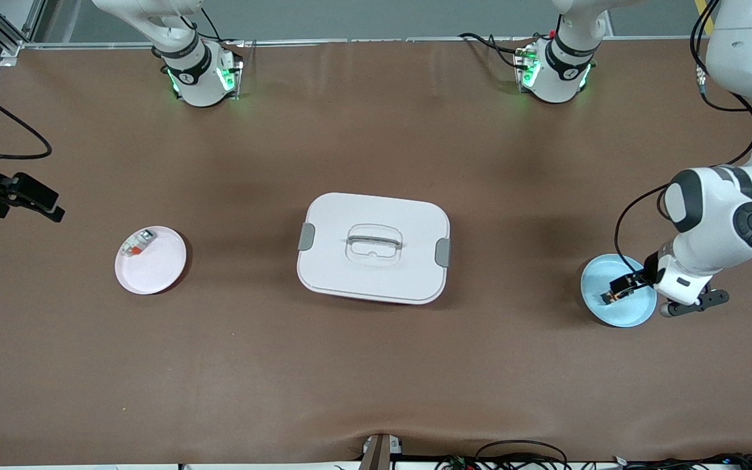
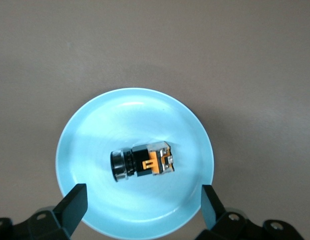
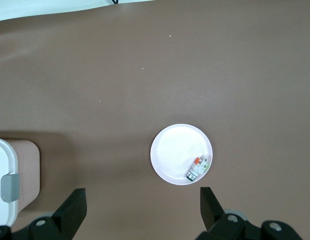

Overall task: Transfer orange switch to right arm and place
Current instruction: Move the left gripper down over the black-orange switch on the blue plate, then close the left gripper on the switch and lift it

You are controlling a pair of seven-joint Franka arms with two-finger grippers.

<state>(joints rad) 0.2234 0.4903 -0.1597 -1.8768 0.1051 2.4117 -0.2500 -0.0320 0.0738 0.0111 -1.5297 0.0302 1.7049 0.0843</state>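
Two hands, both spread wide and empty: left hand (image 2: 142, 202) hovers over the blue plate (image 2: 94, 125) where the orange switch (image 2: 143, 161) lies untouched on its side, right hand (image 3: 142, 205) waits above the table (image 1: 376, 365).

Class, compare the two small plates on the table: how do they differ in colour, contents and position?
The blue plate holds the orange switch, lying on its side; the white plate holds a grey-white part near its rim. The blue plate lies toward the left arm's end, under the open left pincer; the white plate lies toward the right arm's end. Both are round and each holds one item.
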